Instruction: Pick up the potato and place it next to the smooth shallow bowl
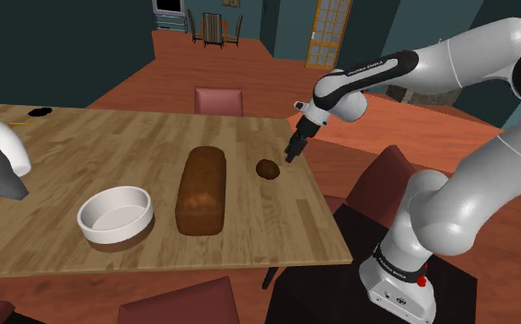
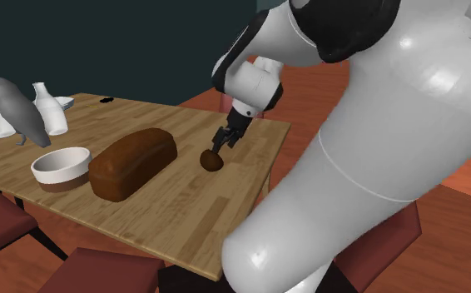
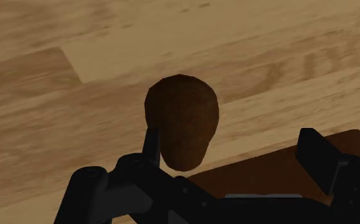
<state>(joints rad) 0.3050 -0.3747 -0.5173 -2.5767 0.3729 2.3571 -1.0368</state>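
One long wooden table (image 1: 249,235) takes up most of the room in front of me, with one white Franka arm (image 1: 452,212) reaching over its edge at the shoulder view's right. I count at least three dark red chairs (image 1: 219,99) pulled up around it. On the boards lie one brown loaf of bread (image 1: 201,190), one white shallow bowl (image 1: 115,214), two white vases (image 2: 49,110) and one grey bird figure together at the far end, and one small brown potato (image 1: 267,169).

The loaf lies between the bowl and the potato, apart from both. Bare wood shows all round the bowl, and a strip of it runs from the potato to the table edge nearest the stand.

The black gripper (image 1: 290,156) hangs tilted just above the potato. In the wrist view its fingers (image 3: 152,143) stand wide apart, clasping nothing; the potato sits on the wood close by one finger, though I cannot tell if they touch.
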